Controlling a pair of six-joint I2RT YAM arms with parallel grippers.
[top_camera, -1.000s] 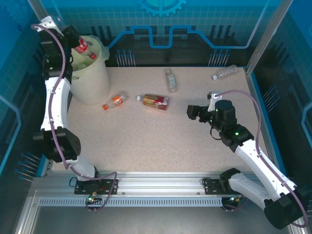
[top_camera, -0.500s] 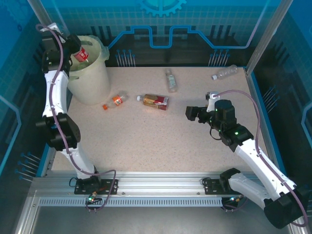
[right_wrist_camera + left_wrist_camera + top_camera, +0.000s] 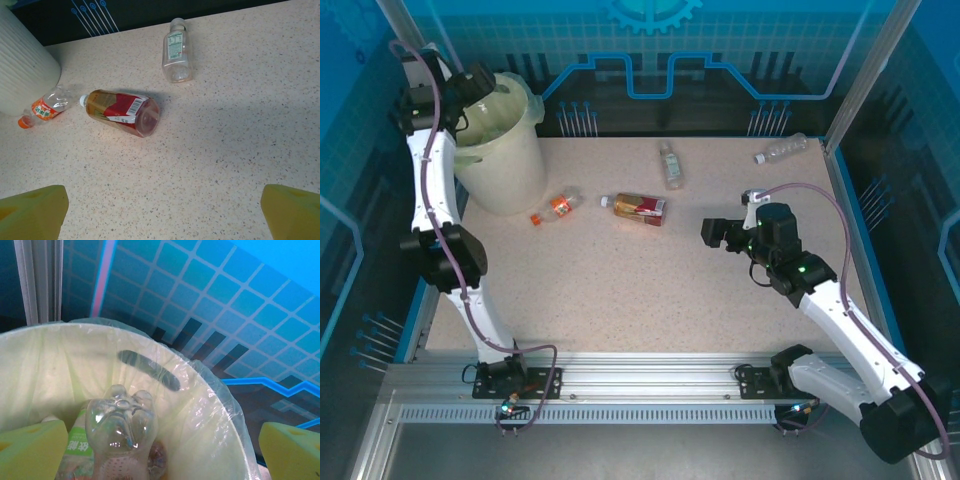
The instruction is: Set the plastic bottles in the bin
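Speckled beige table point(image 3: 620, 290) inspected. We find the tall cream-white bag-lined plastic bin point(image 3: 515, 170) at ten o'clock, with clear plastic bottles point(image 3: 120, 432) inside. Left gripper point(image 3: 480, 80) over its rim, released and empty. Right gripper point(image 3: 712, 233) at three o'clock, released. Orange-labelled bottle point(image 3: 557, 207), red-labelled bottle point(image 3: 638, 208) and two clear bottles point(image 3: 670, 163) lie on the table towards twelve.

Speckled beige tabletop point(image 3: 620, 290), mostly bare. Tall cream-white plastic bin with pale green liner point(image 3: 510, 170) stands upright at far left corner. Small clear bottle with orange label and orange cap point(image 3: 557, 207) lies on its side just beside bin's foot. Clear bottle with red label and white cap point(image 3: 638, 208) lies near centre, cap pointing left. Clear bottle with green-and-white label point(image 3: 670, 164) lies farther back, cap toward far edge. Clear, nearly colourless bottle point(image 3: 782, 149) lies at far right corner, well apart from others.
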